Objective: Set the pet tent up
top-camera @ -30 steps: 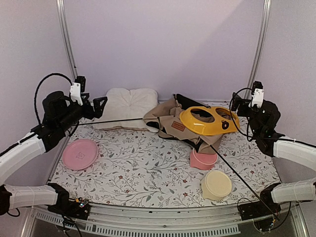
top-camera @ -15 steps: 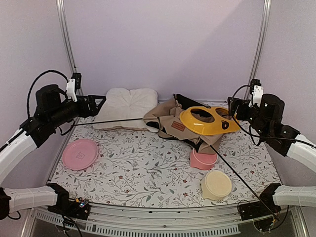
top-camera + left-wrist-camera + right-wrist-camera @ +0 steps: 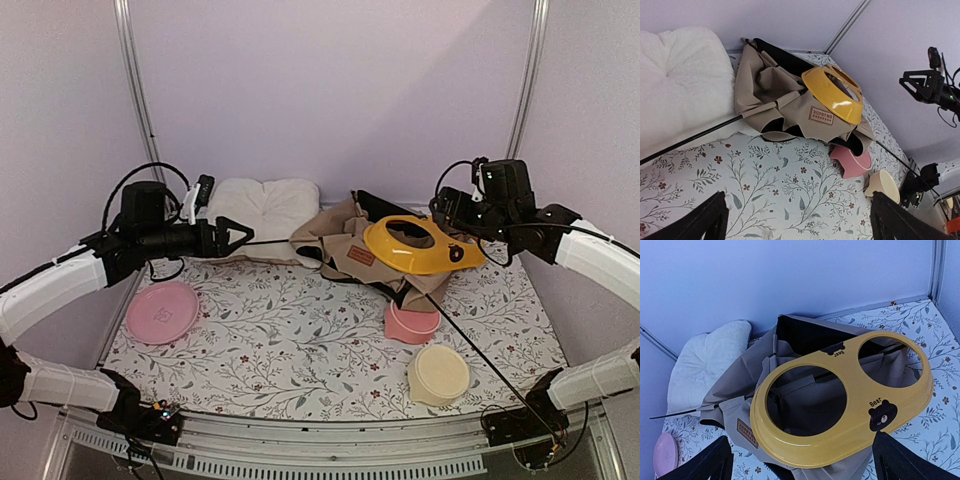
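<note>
Across the top view, the pet tent (image 3: 340, 248) lay collapsed at the back of the table, right of centre, with a yellow feeder frame (image 3: 420, 246) resting on it. One thin black pole (image 3: 275, 241) ran leftward to just beside the left gripper (image 3: 238, 238). A second pole (image 3: 490, 365) ran toward the near right corner, passing close to a pink bowl (image 3: 412, 323) and a cream bowl (image 3: 438, 374). The right gripper (image 3: 447, 212) hovered beside the frame. Two hazards seemed likely: raising the fabric with the frame on it would tip the frame off, and a swinging pole could sweep the bowls aside.

From the left wrist view, both fingers (image 3: 700, 220) stood wide apart and held nothing. The tent appeared as crumpled tan folds with dark lining, its brown label patch (image 3: 821, 114) facing up and one pole crossing the white cushion (image 3: 675, 85).

From the right wrist view, the jaws were likewise wide and empty. Slack fabric showed through the frame's two holes, and no doorway or pom-pom could be made out.
</note>
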You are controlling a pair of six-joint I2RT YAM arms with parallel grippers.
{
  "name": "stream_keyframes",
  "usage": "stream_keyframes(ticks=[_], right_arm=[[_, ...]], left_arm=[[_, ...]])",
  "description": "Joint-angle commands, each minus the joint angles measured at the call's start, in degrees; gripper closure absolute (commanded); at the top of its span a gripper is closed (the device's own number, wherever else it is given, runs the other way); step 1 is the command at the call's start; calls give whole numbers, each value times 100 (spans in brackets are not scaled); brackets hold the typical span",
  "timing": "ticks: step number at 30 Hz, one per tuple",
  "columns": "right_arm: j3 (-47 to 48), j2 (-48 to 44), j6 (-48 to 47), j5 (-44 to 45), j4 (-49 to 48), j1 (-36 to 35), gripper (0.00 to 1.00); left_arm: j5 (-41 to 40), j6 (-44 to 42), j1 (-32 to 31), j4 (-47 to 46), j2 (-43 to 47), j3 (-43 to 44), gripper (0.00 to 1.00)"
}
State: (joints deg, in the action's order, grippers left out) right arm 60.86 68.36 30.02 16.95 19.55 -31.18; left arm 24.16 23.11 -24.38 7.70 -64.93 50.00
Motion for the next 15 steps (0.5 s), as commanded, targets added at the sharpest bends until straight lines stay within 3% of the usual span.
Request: stream_keyframes(ticks=[1, 5, 11, 15], right_arm=[[456, 591, 550, -531, 788, -123, 1], [57, 745, 675, -1162, 218, -149, 1], [-52, 1011, 884, -1594, -365, -195, 1], [624, 1646, 510, -1463, -377, -196, 1]], left_arm=[[-33, 215, -225, 1, 53, -256, 1], [-302, 188, -438, -611, 502, -901, 1], [-482, 194, -483, -64, 154, -780, 1], [-502, 220, -501, -234, 243, -1053, 1]])
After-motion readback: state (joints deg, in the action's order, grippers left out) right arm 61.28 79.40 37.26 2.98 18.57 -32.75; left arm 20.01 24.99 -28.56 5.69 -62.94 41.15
